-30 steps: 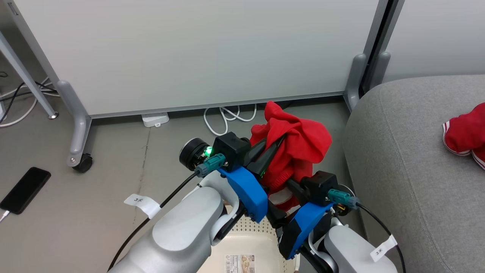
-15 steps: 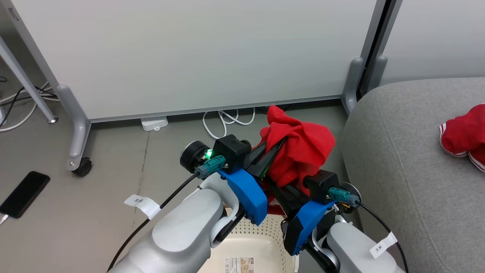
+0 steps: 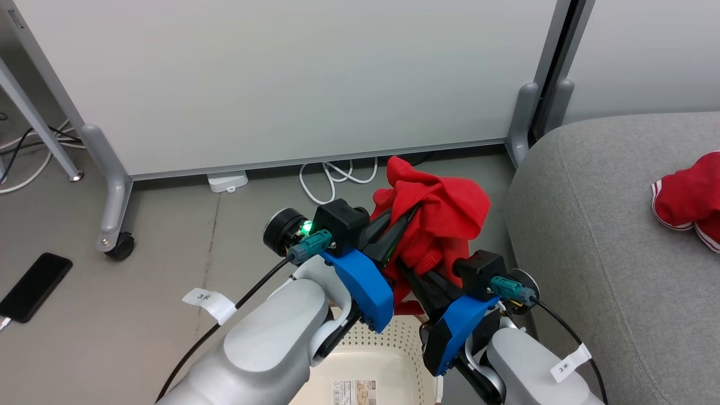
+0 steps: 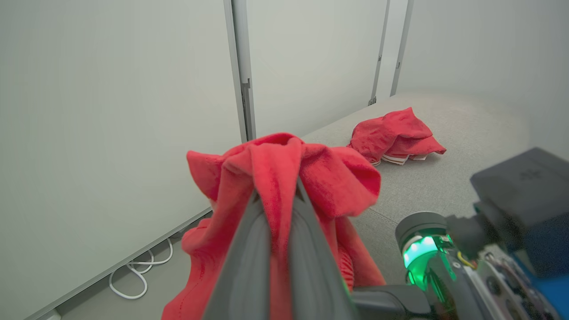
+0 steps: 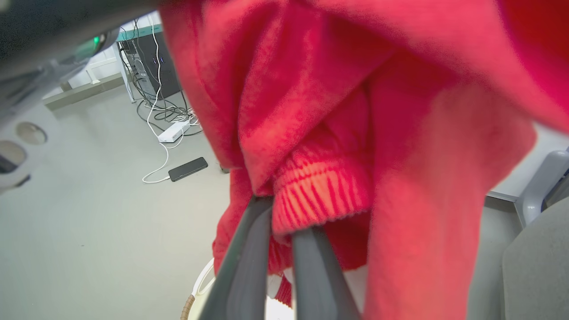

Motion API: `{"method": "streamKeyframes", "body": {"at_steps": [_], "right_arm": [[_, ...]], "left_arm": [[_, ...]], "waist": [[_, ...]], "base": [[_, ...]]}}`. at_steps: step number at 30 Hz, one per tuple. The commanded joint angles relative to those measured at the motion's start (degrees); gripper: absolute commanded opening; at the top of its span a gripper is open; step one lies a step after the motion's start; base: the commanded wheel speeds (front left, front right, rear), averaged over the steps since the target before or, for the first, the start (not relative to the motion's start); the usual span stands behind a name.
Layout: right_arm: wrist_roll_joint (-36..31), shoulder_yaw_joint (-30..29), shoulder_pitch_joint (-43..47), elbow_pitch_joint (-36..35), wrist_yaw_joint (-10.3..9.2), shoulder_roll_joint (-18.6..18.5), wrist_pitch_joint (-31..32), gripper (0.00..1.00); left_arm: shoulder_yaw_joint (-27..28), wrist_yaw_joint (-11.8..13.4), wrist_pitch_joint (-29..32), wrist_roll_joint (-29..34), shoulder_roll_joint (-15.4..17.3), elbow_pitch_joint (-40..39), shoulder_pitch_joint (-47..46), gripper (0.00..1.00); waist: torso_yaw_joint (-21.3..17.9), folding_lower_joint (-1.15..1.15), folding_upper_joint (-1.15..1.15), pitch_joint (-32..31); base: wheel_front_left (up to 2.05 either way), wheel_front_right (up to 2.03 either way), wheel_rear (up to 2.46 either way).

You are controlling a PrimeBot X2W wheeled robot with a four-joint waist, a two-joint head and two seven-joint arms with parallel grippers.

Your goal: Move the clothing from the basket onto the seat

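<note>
1. Clothing, from my head view: one soft bright red fabric garment (image 3: 450,208) hangs bunched in the air above the cream-white perforated plastic basket (image 3: 394,337), near the edge of the large light grey upholstered seat (image 3: 590,253). My left gripper (image 3: 415,212) and right gripper (image 3: 410,270) both reach into it. A second red garment with white stripes (image 3: 683,197) already lies on the seat.
2. Left wrist view: my left jaws are clamped together on a thick fold near the top of the red garment, and cloth spills over both fingers (image 4: 242,249).
3. Right wrist view: my right jaws are pinched on the ribbed knit cuff (image 5: 320,195), lower on the same garment, with loose cloth hanging all round.
4. My judgement on handling: it looks light, limp and not fragile, so it will sag and swing. Trailing ends could snag on the basket's rim or drag on the seat's edge. Thick folds and the ribbed cuff should hold best, while a single thin layer might slip.
</note>
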Motion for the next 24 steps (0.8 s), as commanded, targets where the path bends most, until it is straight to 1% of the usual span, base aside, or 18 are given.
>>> {"method": "streamKeyframes", "body": {"at_steps": [1,2,4,13,16,21,24], "right_arm": [[-0.4,-0.1,-0.6,-0.3,0.03,0.1,-0.4,0.00],[-0.5,0.0,-0.6,-0.3,0.03,0.1,-0.4,0.00],[-0.5,0.0,-0.6,-0.5,0.03,0.1,-0.5,0.00],[-1.0,-0.7,-0.7,-0.8,0.03,0.1,-0.5,0.00],[-1.3,-1.4,-0.8,-0.9,0.03,0.1,-0.5,0.00],[-2.0,-2.7,-0.4,-1.9,0.03,0.1,-0.5,0.00],[-2.8,-3.6,-0.2,-2.9,0.03,0.1,-0.5,0.00]], "left_arm": [[-0.1,0.3,-0.4,-0.2,0.3,0.2,-0.8,0.01],[-0.2,0.4,-0.4,-0.2,0.3,0.3,-0.8,0.30],[-0.2,0.6,-0.5,-0.1,0.4,0.5,-0.8,1.00],[0.2,1.1,-1.2,-0.3,1.2,0.5,0.3,1.00],[0.9,1.7,-2.0,-0.2,1.9,-0.3,1.3,1.00],[3.8,3.2,-2.9,0.7,3.8,-3.3,4.4,1.00],[7.2,4.7,-3.0,2.7,5.6,-7.2,7.4,1.00]], "waist": [[0.0,0.00,0.00,0.1],[0.0,0.00,0.00,0.1],[0.0,0.00,0.00,0.1],[-0.1,0.00,0.00,0.3],[-0.1,0.00,0.00,0.3],[-0.2,0.00,0.00,0.5],[-0.2,0.00,0.00,0.9]], "base": [[0.00,0.00,0.00],[0.00,0.00,0.00],[0.00,0.00,0.00],[0.00,0.00,0.00],[0.00,0.00,0.00],[0.00,0.00,0.00],[0.00,0.00,0.00]]}}
